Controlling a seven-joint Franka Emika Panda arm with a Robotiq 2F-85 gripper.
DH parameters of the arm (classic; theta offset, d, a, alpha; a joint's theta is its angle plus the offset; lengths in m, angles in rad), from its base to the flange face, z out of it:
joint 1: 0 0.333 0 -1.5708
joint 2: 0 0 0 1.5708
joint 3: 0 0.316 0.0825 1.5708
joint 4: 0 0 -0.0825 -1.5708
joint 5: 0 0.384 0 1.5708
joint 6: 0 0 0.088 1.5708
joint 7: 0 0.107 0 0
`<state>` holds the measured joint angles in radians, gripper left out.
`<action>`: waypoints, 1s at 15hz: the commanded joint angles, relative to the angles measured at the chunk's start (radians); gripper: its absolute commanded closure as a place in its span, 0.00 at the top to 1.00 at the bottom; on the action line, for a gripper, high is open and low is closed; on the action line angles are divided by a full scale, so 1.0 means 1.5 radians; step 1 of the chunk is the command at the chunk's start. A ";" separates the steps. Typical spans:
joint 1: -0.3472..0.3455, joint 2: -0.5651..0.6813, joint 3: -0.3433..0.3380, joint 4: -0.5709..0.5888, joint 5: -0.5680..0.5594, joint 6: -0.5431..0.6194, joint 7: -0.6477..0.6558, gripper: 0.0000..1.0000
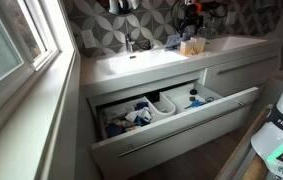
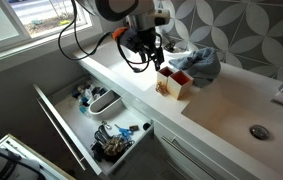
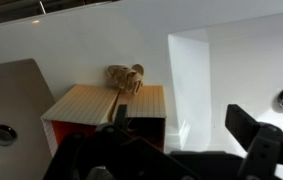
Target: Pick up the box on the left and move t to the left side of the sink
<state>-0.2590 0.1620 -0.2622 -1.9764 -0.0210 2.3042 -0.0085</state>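
Hovering wide open and empty, black Robotiq gripper (image 3: 181,125) should straddle left tan-sided red-lined cardboard box (image 3: 79,108) by front edge of white countertop (image 2: 136,80), clear of its twin (image 3: 143,104), then close.

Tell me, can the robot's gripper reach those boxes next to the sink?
Probably yes. The gripper hangs close over the boxes with its jaws open, and the wrist view shows their tops bare. The small brown thing sits in front of them, out of the way.

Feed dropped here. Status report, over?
Gripper open, over box. Box on counter, not gripped. Small brown object in front of it.
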 commanded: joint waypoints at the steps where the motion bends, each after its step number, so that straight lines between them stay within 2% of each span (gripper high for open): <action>1: -0.005 0.058 0.006 0.050 -0.005 -0.013 -0.028 1.00; 2: -0.004 0.064 0.007 0.056 -0.005 -0.011 -0.025 1.00; 3: -0.003 0.042 0.006 0.026 -0.002 -0.002 -0.015 1.00; 6: -0.004 0.060 0.007 0.042 -0.002 -0.002 -0.016 1.00; 9: -0.006 0.083 0.007 0.047 -0.020 0.093 -0.039 1.00; 13: -0.014 0.119 0.015 0.055 -0.001 0.143 -0.064 1.00; 14: -0.015 0.124 0.017 0.055 0.001 0.151 -0.068 0.98; 15: -0.015 0.130 0.018 0.056 -0.001 0.159 -0.072 0.83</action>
<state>-0.2597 0.3241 -0.2567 -1.9138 -0.0345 2.5071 -0.0803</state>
